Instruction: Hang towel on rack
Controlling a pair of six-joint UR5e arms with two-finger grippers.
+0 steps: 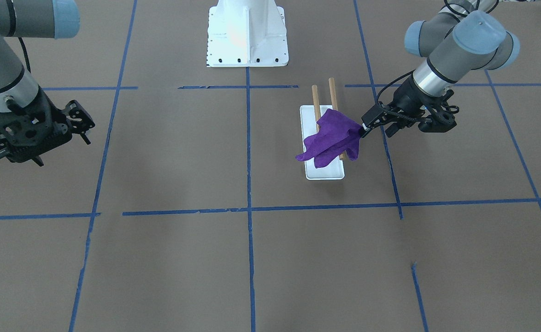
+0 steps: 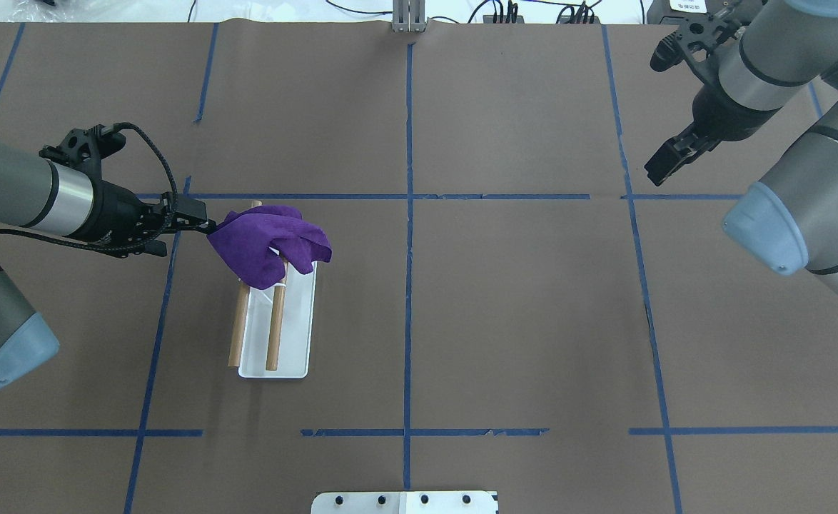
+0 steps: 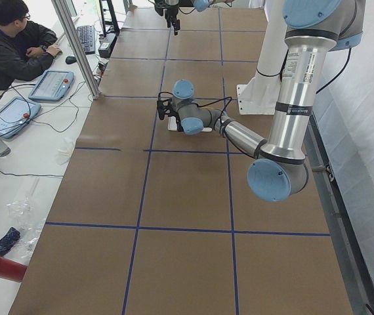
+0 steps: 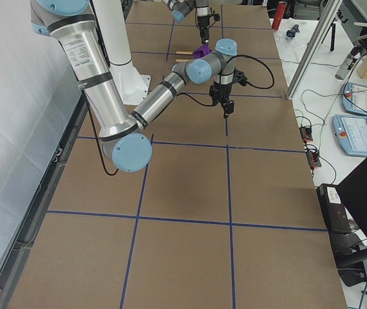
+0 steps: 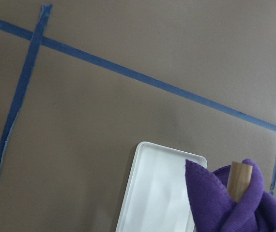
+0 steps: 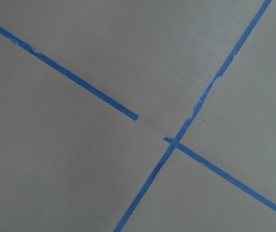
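The purple towel lies bunched over the far end of the rack, across both wooden dowels. One fold hangs down toward the white base plate. My left gripper is level with the dowels, just left of the rack, and is open at the towel's left edge. In the front view the towel covers the near half of the dowels and the left gripper is open at its corner. The left wrist view shows the towel around a dowel end. My right gripper is far off at the right, open and empty.
The table is covered in brown paper with blue tape lines. The white robot pedestal stands behind the rack. An operator sits at a side desk with tablets and cables beyond the table's far edge.
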